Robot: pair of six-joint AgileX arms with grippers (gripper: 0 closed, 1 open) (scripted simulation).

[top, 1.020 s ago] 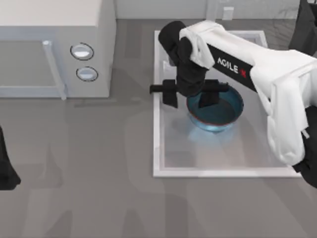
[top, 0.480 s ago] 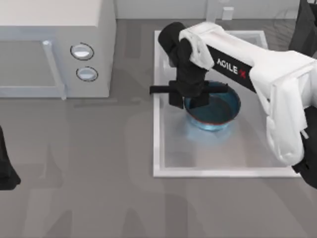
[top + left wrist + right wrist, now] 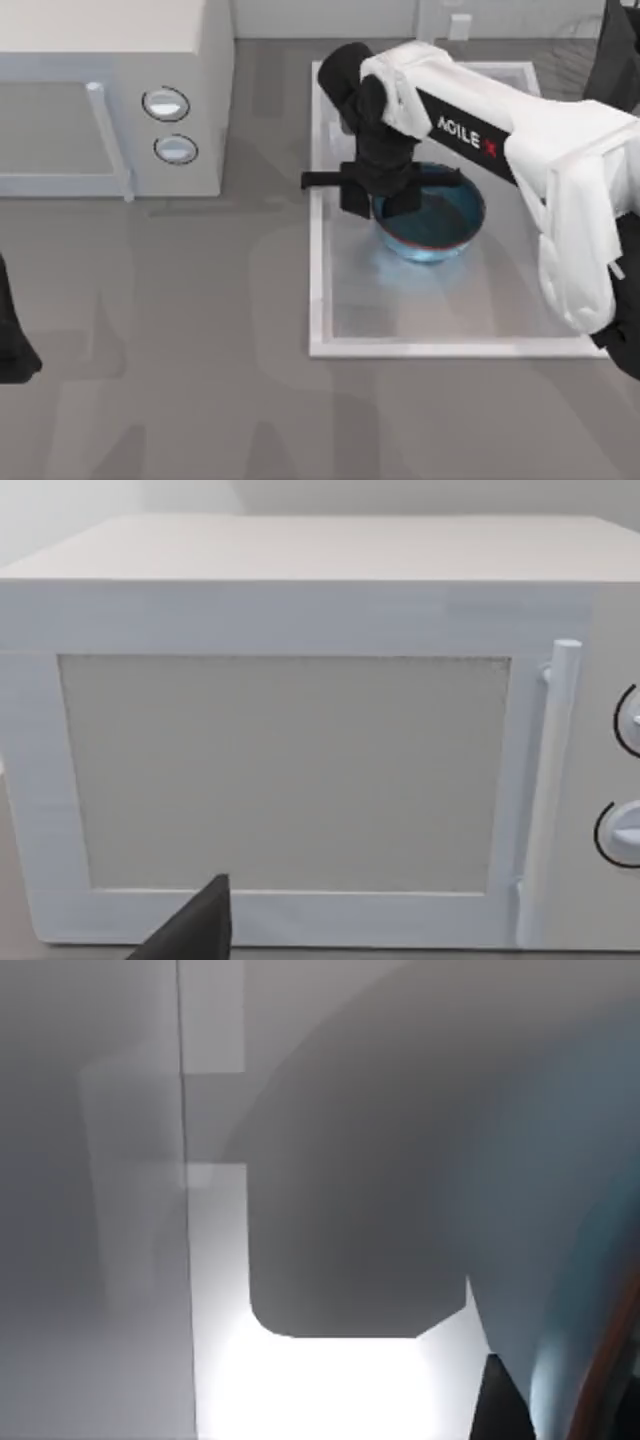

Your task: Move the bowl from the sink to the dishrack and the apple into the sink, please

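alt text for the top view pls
The right end effector straddles the left rim of the blue bowl inside the white sink. A white microwave stands to the left.

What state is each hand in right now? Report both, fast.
Left hand: parked in front of the microwave; cannot be told.
Right hand: closed on the near-left rim of the bowl in the sink.

A rendered kitchen, probably: white microwave (image 3: 110, 95) beside a recessed sink (image 3: 420, 348) on a grey counter (image 3: 200, 380).
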